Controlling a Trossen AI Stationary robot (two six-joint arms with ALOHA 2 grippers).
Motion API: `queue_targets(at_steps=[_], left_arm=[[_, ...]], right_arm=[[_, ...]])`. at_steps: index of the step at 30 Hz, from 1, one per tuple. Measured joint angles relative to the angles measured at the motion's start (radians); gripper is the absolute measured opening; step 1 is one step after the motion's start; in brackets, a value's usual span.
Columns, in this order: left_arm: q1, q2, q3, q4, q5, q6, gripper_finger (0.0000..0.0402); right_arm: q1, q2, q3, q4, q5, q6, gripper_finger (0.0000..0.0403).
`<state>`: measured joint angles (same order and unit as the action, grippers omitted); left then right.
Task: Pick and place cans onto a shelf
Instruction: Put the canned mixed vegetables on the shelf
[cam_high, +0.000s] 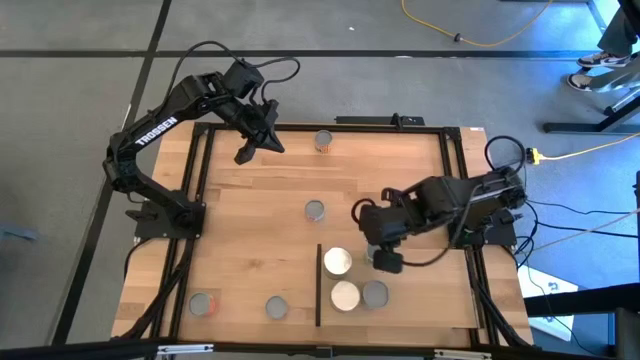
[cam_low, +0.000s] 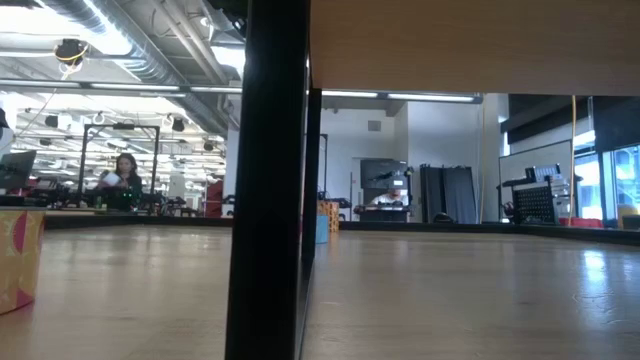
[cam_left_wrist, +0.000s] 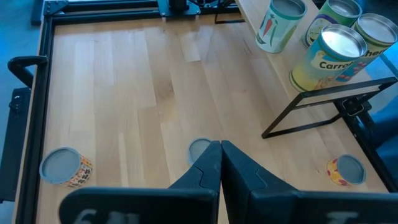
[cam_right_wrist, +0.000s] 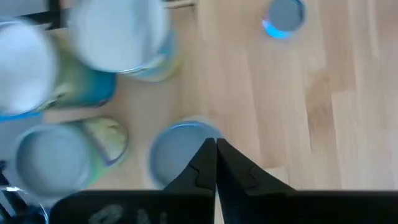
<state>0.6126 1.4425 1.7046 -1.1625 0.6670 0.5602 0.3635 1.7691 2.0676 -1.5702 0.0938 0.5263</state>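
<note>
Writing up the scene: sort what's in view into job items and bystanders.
Job: cans on the shelf; loose cans on the tabletop; shelf; right gripper, shut above the shelf; left gripper, shut.
Bystanders: yellow cable; black tabletop frame.

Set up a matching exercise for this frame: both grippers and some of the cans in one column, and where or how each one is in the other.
Column one:
1. left gripper
2. right gripper
3. white-topped cans
4. lone can

Column two:
A. on the shelf, next to its dark strip
B. on the table, near its top edge in the high view
C. shut, over the shelf, close above a grey-topped can
D. shut, over the table's top left part in the high view

Pairs: 1-D, 2-C, 3-A, 4-B
</note>
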Motion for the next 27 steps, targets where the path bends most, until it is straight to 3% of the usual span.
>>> queue_targets(at_steps=[9, 27], left_arm=[[0.000, 0.000, 0.000, -0.004, 0.000, 0.000, 0.0000], [0.000, 0.000, 0.000, -0.035, 0.000, 0.053, 0.0000]], right_arm=[[-0.053, 0.000, -0.125, -0.002, -0.006, 0.075, 0.0002], [-0.078, -0.001, -0.128, -0.001, -0.016, 0.199, 0.0001]])
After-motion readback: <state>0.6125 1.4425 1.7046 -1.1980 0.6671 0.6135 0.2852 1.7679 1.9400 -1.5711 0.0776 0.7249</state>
